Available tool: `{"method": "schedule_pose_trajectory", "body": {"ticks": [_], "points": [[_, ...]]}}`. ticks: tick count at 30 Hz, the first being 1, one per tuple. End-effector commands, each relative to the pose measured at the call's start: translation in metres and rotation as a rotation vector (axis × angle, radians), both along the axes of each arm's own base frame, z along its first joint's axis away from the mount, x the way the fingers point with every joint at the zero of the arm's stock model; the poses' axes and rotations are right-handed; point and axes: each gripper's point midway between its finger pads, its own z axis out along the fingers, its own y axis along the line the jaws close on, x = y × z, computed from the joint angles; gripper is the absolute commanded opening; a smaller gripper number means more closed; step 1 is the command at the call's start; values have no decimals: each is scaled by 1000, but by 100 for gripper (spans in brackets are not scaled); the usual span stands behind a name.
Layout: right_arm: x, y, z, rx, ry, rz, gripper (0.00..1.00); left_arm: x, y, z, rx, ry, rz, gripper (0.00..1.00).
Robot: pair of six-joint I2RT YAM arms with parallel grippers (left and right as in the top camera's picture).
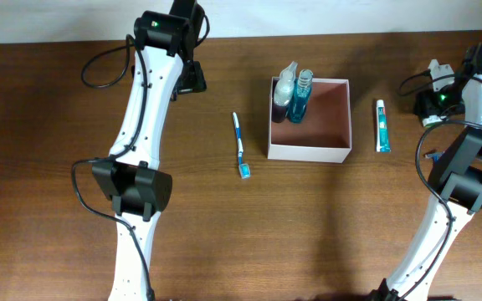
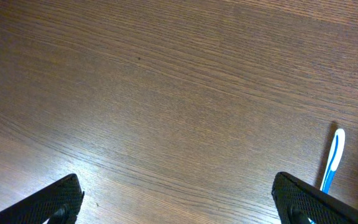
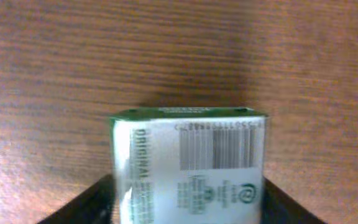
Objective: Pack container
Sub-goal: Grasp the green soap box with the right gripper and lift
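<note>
The container (image 1: 339, 117) is a square open box with white walls and a reddish-brown inside, at the table's middle. A clear spray bottle (image 1: 284, 86) and a blue bottle (image 1: 300, 96) stand in its left part. A blue-white toothbrush (image 1: 240, 145) lies left of it and also shows in the left wrist view (image 2: 332, 160). A toothpaste tube (image 1: 382, 125) lies right of it. My left gripper (image 1: 192, 79) (image 2: 179, 202) is open and empty over bare wood at the back left. My right gripper (image 1: 430, 99) (image 3: 188, 205) is closing on a small green-and-white packet (image 3: 188, 162), right of the tube.
The table is dark brown wood (image 1: 325, 226). Both arms' white links and black cables (image 1: 99, 71) reach in from the front left and front right. The table's back edge meets a pale wall (image 1: 57, 21).
</note>
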Motion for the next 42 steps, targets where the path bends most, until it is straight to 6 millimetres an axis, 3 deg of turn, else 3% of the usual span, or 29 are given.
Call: {"method": "schedule_pose_trajectory", "body": {"ticks": [1, 7, 10, 14, 19, 23, 26, 35, 42], "points": [[-5, 6, -15, 25, 33, -5, 47, 0, 2, 0, 14, 3, -11, 99], [0, 3, 2, 37, 10, -81, 47, 0, 2, 0, 14, 3, -11, 99], [1, 3, 27, 30, -8, -84, 47, 0, 2, 0, 14, 3, -11, 100], [0, 9, 76, 52, -36, -174, 47, 0, 2, 0, 14, 3, -11, 99], [-15, 44, 137, 99, -14, -242, 47, 0, 2, 0, 14, 3, -11, 100], [-23, 84, 169, 105, 2, -182, 46, 0, 2, 0, 14, 3, -11, 100], [-22, 125, 188, 128, -4, -187, 46, 0, 2, 0, 14, 3, -11, 99], [-13, 217, 190, 145, 13, -75, 48, -1, 2, 0, 15, 4, -11, 99], [-13, 246, 190, 177, 24, -127, 47, 0, 2, 0, 14, 3, -11, 99]]}}
